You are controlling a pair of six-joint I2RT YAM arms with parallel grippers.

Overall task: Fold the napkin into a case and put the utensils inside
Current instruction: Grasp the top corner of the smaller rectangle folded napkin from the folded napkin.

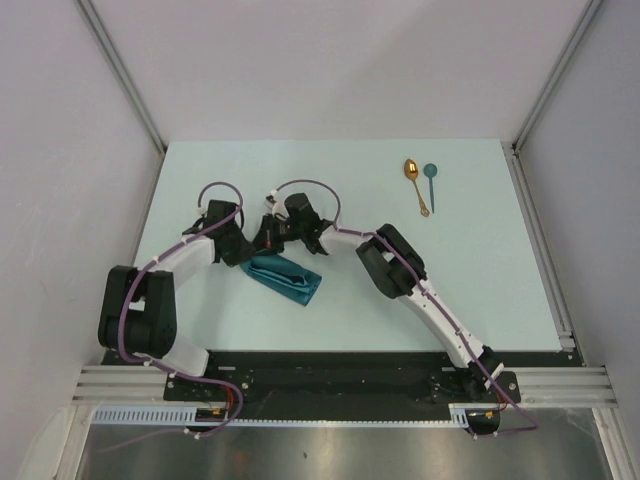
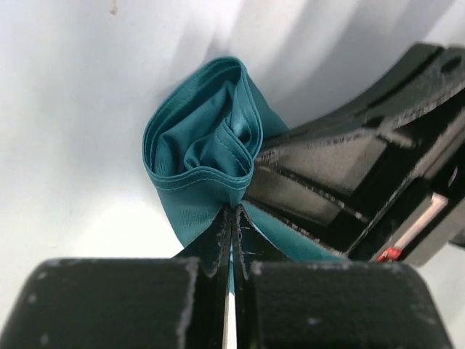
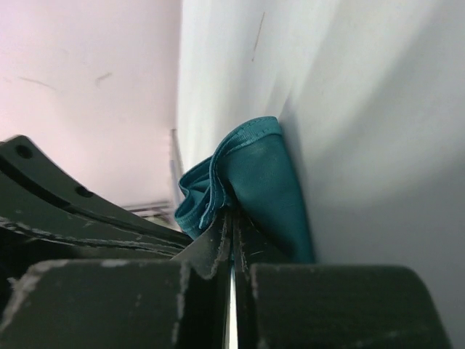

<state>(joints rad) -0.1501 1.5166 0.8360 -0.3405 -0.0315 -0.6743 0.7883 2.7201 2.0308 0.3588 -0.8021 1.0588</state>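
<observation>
Pinching a bunched edge of the teal napkin [image 2: 196, 156], the left gripper [image 2: 231, 218] has its jaws pressed together with only cloth between them; the layered hems curl into a loop just beyond its fingertips; the right gripper [image 3: 231, 222] is likewise clamped tight on a fold of the same cloth, which rises from its tips against the pale table [image 1: 480, 280]; in the left wrist view the right gripper's black body sits just beside the left one, against the cloth. From above, both grippers meet at the napkin's upper left end; the folded strip runs diagonally down to the right; the gold spoon [image 1: 411, 170] and teal spoon [image 1: 431, 171] lie side by side toward the far right, bowls away from the arms, well apart from the napkin.
</observation>
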